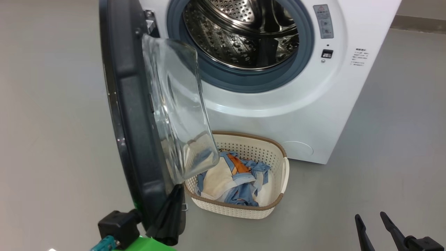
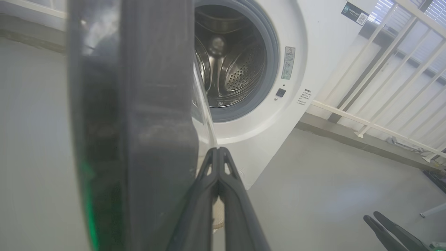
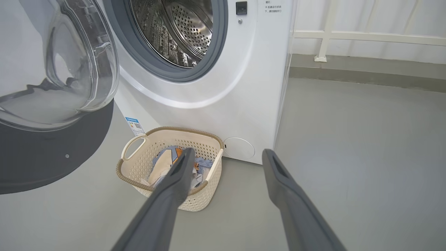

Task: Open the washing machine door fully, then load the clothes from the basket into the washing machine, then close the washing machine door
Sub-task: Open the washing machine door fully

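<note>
Washing machine door hangs open in the head view, edge-on. Its one glass bulge is over the single basket, which holds the clothes on the floor before the washing machine. One grey warning label sits right of the drum, its writing too small to read. Left fingers, pressed together, lie against the door's lower rim. Right fingers stand apart, holding nothing.

Left wrist view: one dark QR-code sticker near the machine's upper corner.

Right wrist view: one blue sticker low on the machine, and two basket handles.
</note>
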{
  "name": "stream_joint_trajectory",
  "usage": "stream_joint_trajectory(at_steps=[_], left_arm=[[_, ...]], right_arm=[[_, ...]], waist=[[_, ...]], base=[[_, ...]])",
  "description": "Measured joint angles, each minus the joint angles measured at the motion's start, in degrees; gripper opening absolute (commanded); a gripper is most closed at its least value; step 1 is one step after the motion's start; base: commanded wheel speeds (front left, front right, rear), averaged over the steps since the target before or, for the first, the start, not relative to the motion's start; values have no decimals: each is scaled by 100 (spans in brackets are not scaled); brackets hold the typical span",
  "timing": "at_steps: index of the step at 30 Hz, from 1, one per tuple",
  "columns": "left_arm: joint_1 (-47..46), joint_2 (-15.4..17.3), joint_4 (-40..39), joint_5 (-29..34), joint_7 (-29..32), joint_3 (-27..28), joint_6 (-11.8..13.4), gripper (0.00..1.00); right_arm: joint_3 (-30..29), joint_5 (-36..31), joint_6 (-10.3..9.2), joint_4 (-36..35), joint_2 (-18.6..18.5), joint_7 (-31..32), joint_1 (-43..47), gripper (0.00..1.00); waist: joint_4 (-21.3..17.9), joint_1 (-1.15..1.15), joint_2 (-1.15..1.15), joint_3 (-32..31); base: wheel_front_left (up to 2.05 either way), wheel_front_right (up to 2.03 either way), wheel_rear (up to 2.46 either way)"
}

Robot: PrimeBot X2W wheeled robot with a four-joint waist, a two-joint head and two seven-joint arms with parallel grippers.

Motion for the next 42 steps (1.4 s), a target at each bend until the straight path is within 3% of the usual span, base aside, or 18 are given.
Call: stream_joint_trajectory(at_steps=[11, 20, 42], left_arm=[[0, 176, -12, 20, -80, 553, 275, 0], [-27, 322, 348, -87, -353, 1261, 485, 0], [-1436, 680, 3460, -479, -1390, 2405, 415, 0]], right_arm=[[29, 9, 0, 5, -1, 0, -13, 100], [49, 47, 0, 21, -14, 0, -12, 100], [254, 51, 0, 103, -213, 0, -8, 100]], waist=[[295, 0, 0, 68], [316, 0, 0, 7], [-84, 0, 0, -45]], base=[[0, 0, 0], [0, 0, 0], [0, 0, 0]])
